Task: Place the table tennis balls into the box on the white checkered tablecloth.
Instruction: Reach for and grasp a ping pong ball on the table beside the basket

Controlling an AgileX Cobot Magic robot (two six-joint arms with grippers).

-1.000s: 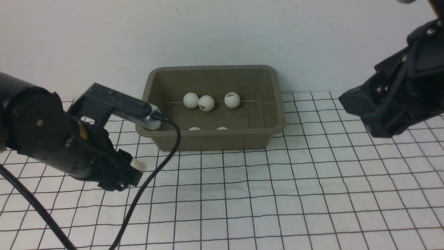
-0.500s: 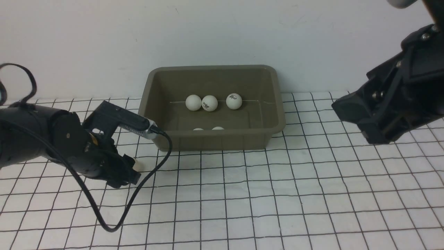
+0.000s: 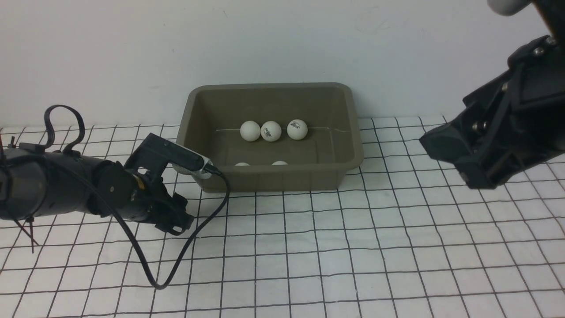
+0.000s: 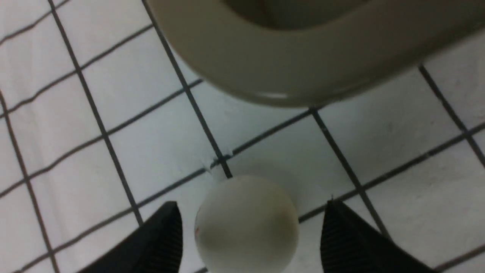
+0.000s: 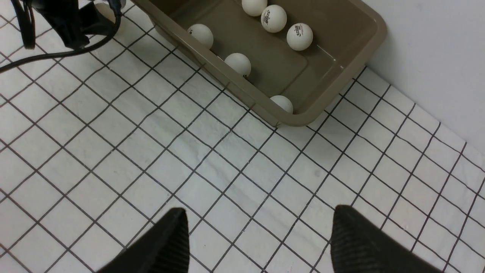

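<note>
Last ball outside the box (image 3: 269, 132)
We are straddling the ball (image 4: 246, 223), left gripper (image 4: 250, 227) spread, right gripper (image 5: 257, 235) spread, empty; closing off-centre risks squirting it along the tablecloth (image 3: 353, 247).

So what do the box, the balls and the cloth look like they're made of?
Box: olive-grey plastic by the look, smooth with a slight sheen; a highlight runs along its rounded rim.
Balls: thin white plastic, probably; matte, evenly round, some with small dark print.
Cloth: white with a black grid, slightly wrinkled, so flexible; fabric or vinyl, I can't tell which.
</note>
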